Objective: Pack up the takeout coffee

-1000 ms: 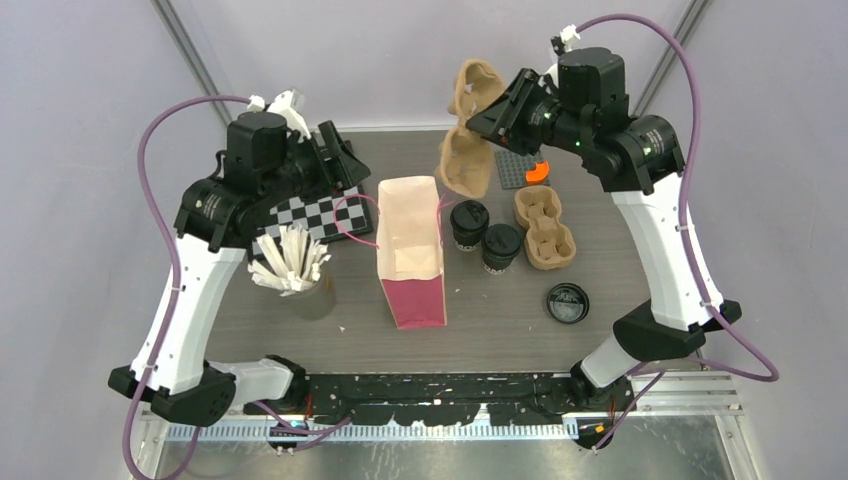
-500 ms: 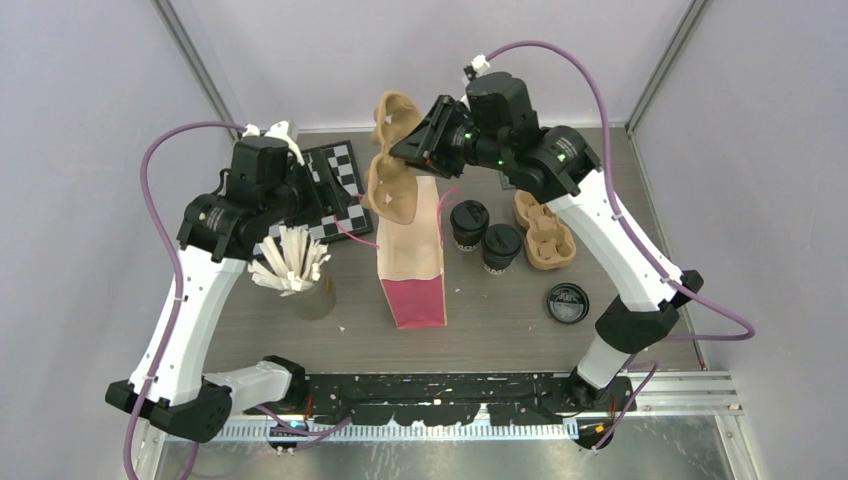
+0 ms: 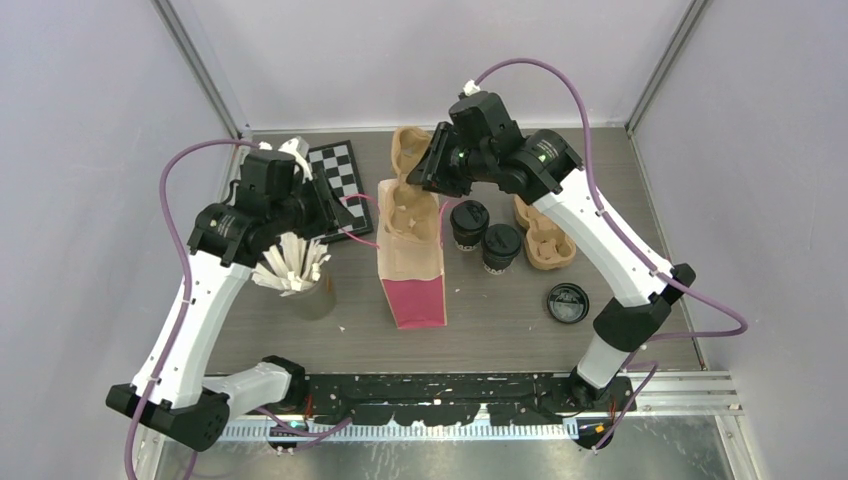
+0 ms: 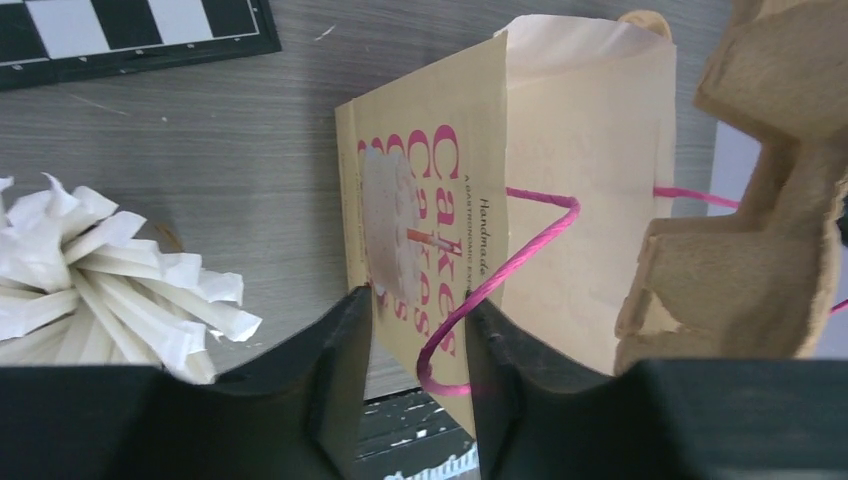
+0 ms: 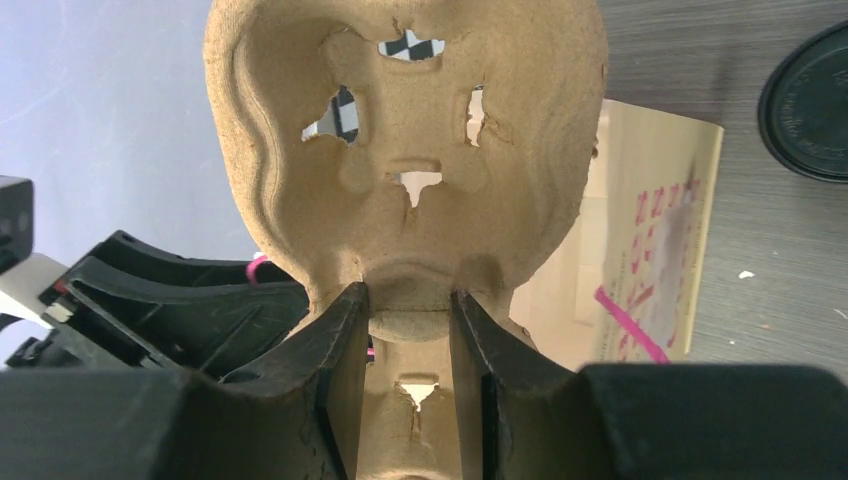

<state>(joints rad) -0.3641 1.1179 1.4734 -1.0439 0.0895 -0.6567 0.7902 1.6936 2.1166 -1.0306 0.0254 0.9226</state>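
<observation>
Your right gripper (image 5: 405, 325) is pinching the carrier (image 5: 400, 150), which is hiding the bag (image 3: 412, 290) at its twelve-o'clock end. Your left gripper (image 4: 418, 340) is straddling the handle (image 4: 500, 280), grip unclear.

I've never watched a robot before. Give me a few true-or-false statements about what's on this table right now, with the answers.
1. The right arm's fingers grip a brown cup carrier. True.
2. Both coffee cups sit inside the paper bag. False: they stand on the table beside it.
3. A loose black lid lies on the table. True.
4. The grey cup holds coffee. False: it holds white sticks.
</observation>
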